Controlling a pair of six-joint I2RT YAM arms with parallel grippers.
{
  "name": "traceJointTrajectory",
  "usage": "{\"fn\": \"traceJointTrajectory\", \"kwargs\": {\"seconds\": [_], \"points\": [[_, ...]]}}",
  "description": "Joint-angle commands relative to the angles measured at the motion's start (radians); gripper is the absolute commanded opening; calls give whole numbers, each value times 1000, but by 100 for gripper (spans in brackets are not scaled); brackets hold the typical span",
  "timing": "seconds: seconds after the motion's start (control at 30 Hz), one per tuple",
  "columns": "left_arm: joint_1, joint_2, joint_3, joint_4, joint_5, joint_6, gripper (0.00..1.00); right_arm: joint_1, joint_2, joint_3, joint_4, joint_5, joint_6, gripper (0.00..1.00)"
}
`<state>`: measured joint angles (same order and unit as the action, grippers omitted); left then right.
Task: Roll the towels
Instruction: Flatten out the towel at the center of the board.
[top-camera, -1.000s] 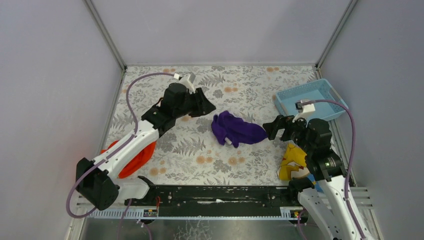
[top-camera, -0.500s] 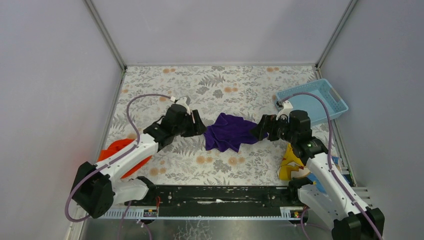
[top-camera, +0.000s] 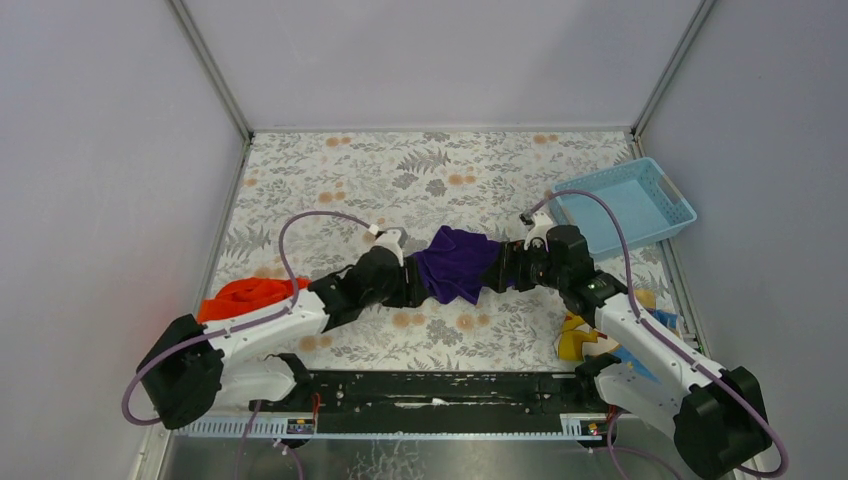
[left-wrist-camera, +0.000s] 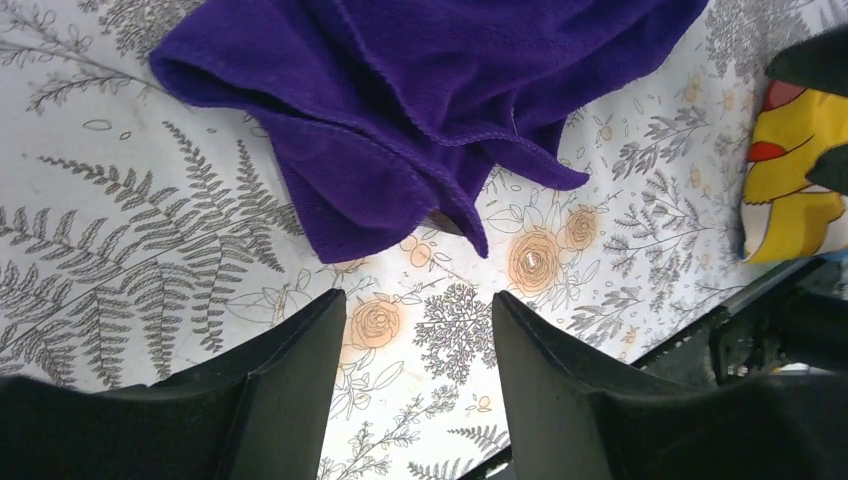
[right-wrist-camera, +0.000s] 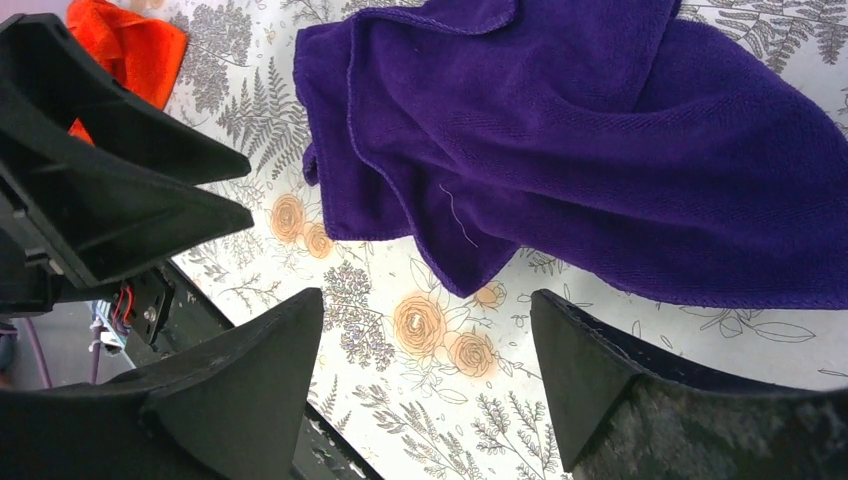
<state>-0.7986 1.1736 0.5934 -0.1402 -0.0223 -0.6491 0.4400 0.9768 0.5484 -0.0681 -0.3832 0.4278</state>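
Both arms flank the purple towel (top-camera: 455, 265), which lies crumpled at the centre of the overhead view on the worktop (top-camera: 330, 170). The orange towel (top-camera: 250, 296) sits bunched at lower left. On the left arm (top-camera: 290, 315) the jaws are part open and on the right arm spread wide, both empty, tips just short of the cloth. I'd say flattening comes first: each side should pinch a single hemmed corner, not a fold, then draw apart evenly.

purple towel (left-wrist-camera: 430, 80), cropped at top edge; orange towel (top-camera: 245, 293), partly behind left arm (top-camera: 300, 315)
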Motion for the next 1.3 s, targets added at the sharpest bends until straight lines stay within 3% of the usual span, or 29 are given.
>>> {"fn": "traceJointTrajectory", "kwargs": {"seconds": [0.0,0.17,0.33,0.7,0.83,0.97,1.07,1.27], "points": [[-88,46,23,89,-210,53,54,13,-1,-9,79,27,20,83],[-174,140,79,57,-344,101,46,16,-14,-4,66,37,9,82],[-237,225,131,31,-466,141,46,16,-17,-6,57,45,-1,83],[-259,397,221,-1,-604,184,45,17,-27,-7,55,32,-8,84],[-261,423,235,-27,-645,173,38,18,-23,-6,53,19,-16,84],[-261,375,246,-58,-629,155,14,31,-9,-3,61,15,-24,84],[-261,280,248,-110,-618,117,3,58,13,5,81,19,-27,84],[-257,84,253,-224,-627,51,0,139,91,40,129,56,-41,84]]}}
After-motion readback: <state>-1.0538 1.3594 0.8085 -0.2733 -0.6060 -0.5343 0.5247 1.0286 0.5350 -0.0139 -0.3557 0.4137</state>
